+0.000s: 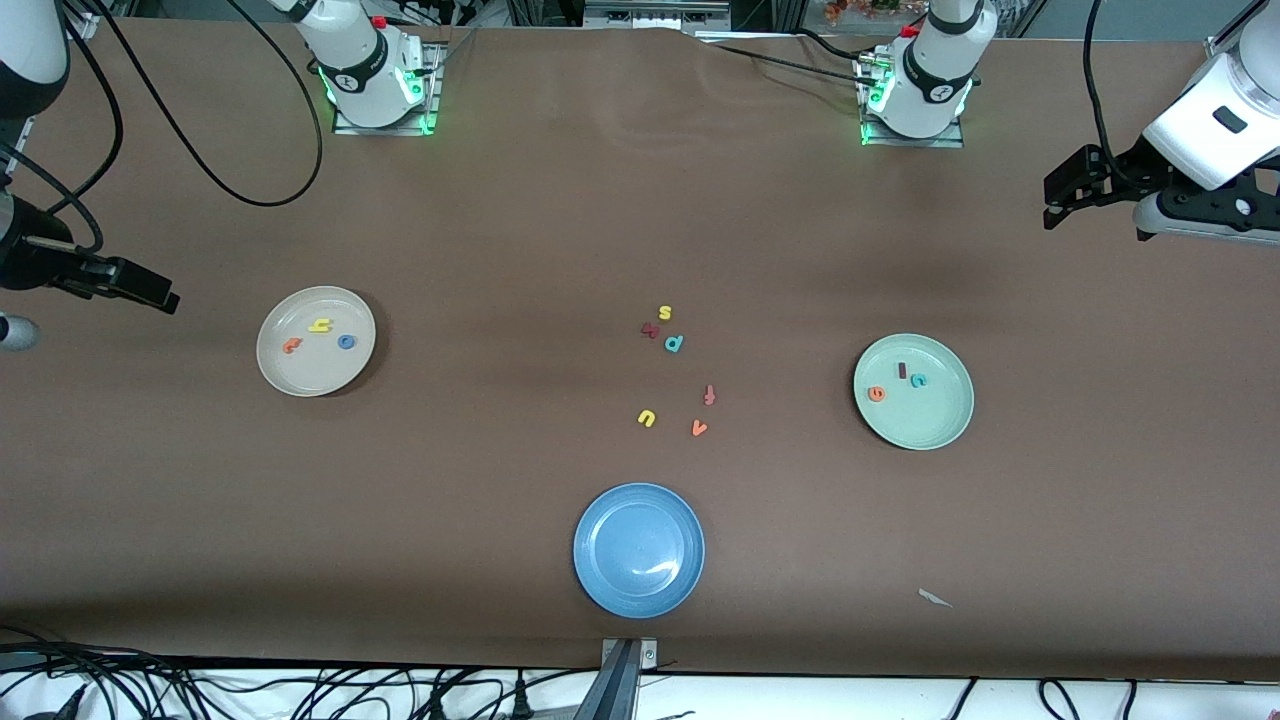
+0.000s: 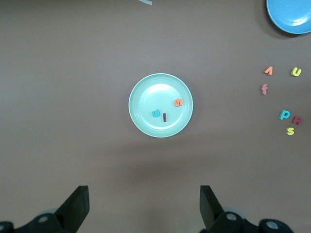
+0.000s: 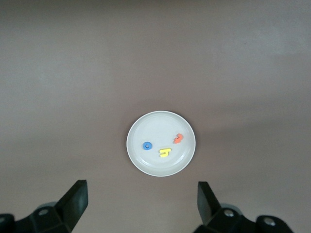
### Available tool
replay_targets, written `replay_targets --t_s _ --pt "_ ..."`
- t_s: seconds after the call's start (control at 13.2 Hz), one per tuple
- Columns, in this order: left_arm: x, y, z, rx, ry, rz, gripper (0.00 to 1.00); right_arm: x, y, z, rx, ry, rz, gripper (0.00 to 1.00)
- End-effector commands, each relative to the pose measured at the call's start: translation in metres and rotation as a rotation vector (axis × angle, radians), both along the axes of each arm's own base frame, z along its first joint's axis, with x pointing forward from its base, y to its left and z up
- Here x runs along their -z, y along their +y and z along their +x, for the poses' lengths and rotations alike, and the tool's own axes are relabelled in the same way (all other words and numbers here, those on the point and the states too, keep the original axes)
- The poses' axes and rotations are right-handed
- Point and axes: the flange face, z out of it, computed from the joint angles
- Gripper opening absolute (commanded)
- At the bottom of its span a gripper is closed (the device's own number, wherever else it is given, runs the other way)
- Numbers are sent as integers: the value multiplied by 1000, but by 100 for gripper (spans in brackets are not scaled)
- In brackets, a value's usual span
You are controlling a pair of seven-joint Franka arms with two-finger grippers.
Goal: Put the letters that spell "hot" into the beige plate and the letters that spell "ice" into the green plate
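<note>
We see yellow "h" (image 1: 320,325), blue "o" (image 1: 346,341), orange "t" (image 1: 292,345) lying in beige plate (image 1: 290,375). Dark-red "i" (image 1: 902,370), teal "c" (image 1: 918,380), orange "e" (image 1: 876,393) lie in green plate (image 1: 935,430). Green plate sits well apart from beige plate, toward left arm's end of table. Left gripper (image 2: 144,206) high over table by green plate, jaws wide, holding nothing. Right gripper (image 3: 142,204) high over table by beige plate, jaws wide, holding nothing.

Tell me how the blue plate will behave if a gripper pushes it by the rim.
The blue plate lies flat and shallow on the table, so it would probably slide rather than tip. It looks round and glossy, so it may spin if pushed off-centre. It holds nothing, so it is likely light and will move easily.
</note>
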Motion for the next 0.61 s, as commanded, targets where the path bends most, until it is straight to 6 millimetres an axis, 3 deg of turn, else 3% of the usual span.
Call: replay_targets --t_s 0.0,0.23,0.53 --pt "8 0 2 -12 -8 -22 100 1 0 0 20 -7 46 100" --pt "20 11 0 -37 23 -40 100 2 -1 0 22 -6 55 100" --pt "22 10 2 -36 18 -35 100 2 -1 0 20 -6 55 100"
